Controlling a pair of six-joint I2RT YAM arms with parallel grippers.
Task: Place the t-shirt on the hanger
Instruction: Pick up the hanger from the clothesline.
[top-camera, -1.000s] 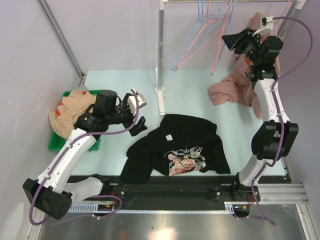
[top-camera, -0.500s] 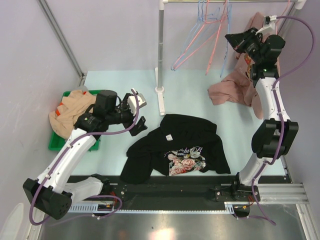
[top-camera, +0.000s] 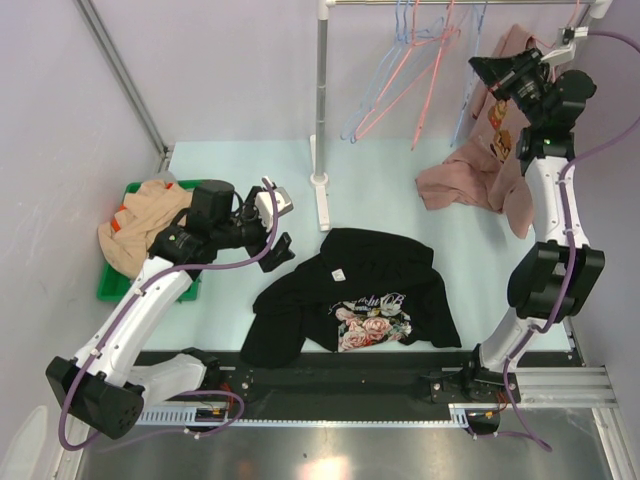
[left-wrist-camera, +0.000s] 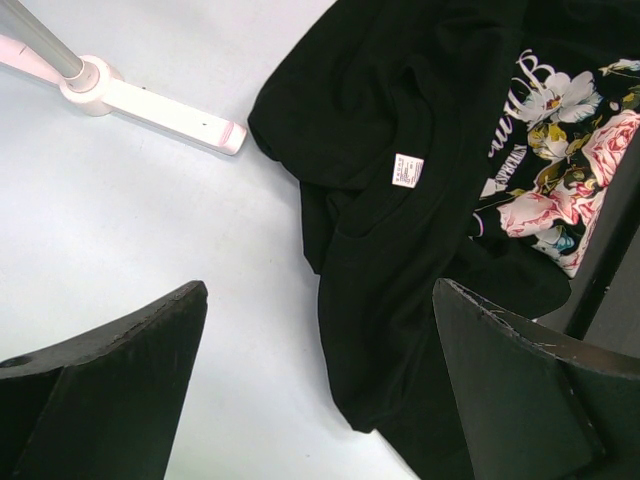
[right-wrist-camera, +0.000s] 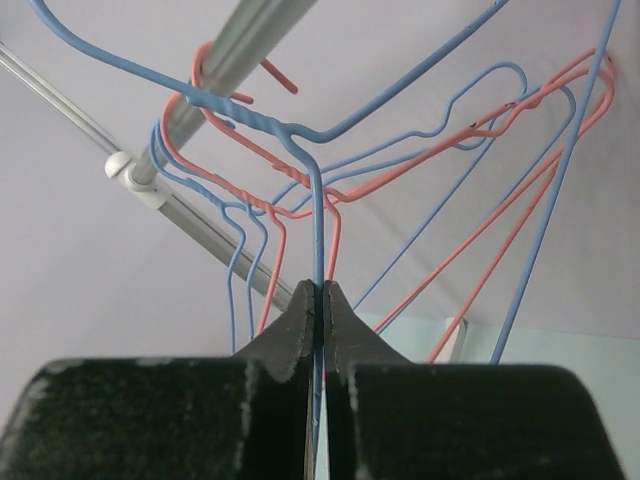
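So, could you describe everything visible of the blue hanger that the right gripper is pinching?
The hanger is thin light-blue wire, bare, with a twisted neck under its hook. It hangs at the metal rail, crowded among other blue and pink wire hangers. The right gripper is shut on one straight run of the wire just below the twist, its black jaws pressed on either side. No garment touches it.

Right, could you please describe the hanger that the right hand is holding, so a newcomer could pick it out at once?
Find the metal clothes rail at the back, where pink hangers and blue ones hang bunched. The hanger is the light-blue one just right of that bunch, and it alone is pinched in the shut right hand just below its twisted neck.
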